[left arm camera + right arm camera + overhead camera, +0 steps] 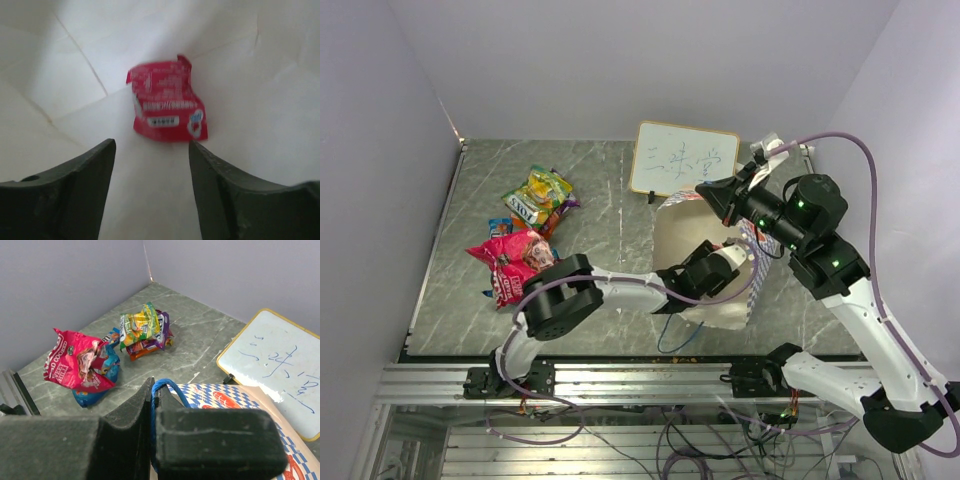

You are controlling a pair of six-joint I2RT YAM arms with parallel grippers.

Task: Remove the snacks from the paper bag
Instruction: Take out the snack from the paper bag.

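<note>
Left pincer (pixel 152 145) is inside the bag (pixel 672 240). Its dark matte fingers (pixel 82 192) stand apart with nothing between them. Just past the tips a red packet (pixel 167 102) lies on the cream paper. It is glossy and crumpled, one top corner bent up, with white print and a small label panel too blurred to read. The paper round it is smooth, with straight fold creases.

Right pincer (pixel 154 395) is clamped narrow on the thin blue cord (pixel 167 384) at the bag's mouth. Beside it I see the blue-white checked band and an orange-red motif on the bag's outer face.

The bag sits on the grey veined desk (pixel 610 240), mouth facing up, my left arm reaching in.

Out on the desk, well apart from the bag:
- Pink packet (pixel 508 262), puffed and wrinkled, resting on a blue packet (pixel 95 392).
- Beyond them, a yellow-green packet (pixel 542 192) lying over a purple-orange packet (pixel 162 325).
- All are shiny and crinkled.

White board (pixel 683 158), yellow-rimmed, rounded corners, blue handwriting, stands just behind the bag.
</note>
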